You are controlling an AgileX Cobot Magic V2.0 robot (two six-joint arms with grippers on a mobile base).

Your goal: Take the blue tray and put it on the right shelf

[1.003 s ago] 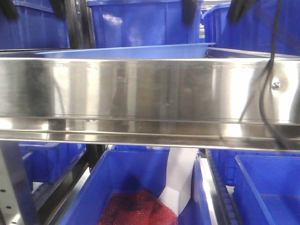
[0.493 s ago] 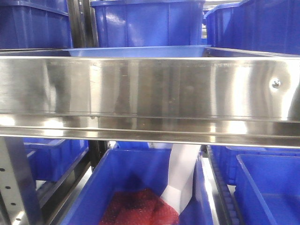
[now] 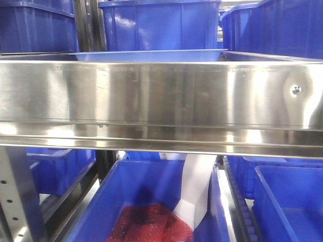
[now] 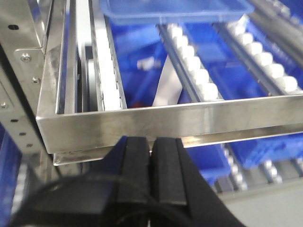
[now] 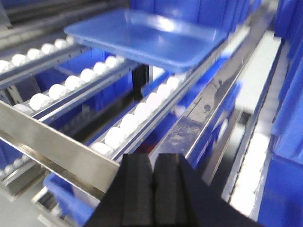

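Note:
The light-blue tray (image 3: 151, 55) lies flat on the roller tracks of the steel shelf (image 3: 161, 96), behind its broad front lip with one screw (image 3: 297, 90). It also shows in the left wrist view (image 4: 175, 10) and in the right wrist view (image 5: 147, 38), resting on the white rollers (image 5: 132, 123). My left gripper (image 4: 154, 142) is shut and empty, just in front of and below the shelf's front lip (image 4: 165, 120). My right gripper (image 5: 153, 161) is shut and empty, near the front lip, well short of the tray.
Deep dark-blue bins (image 3: 156, 22) stand behind the tray on the shelf. Below, a blue bin (image 3: 151, 201) holds red mesh and a white sheet (image 3: 197, 191). A perforated upright (image 4: 21, 80) stands at the left. More blue bins (image 3: 287, 201) sit at the lower right.
The dark arms and cable in front of the shelf a second ago have dropped out of the front view. The tray stays on the rollers.

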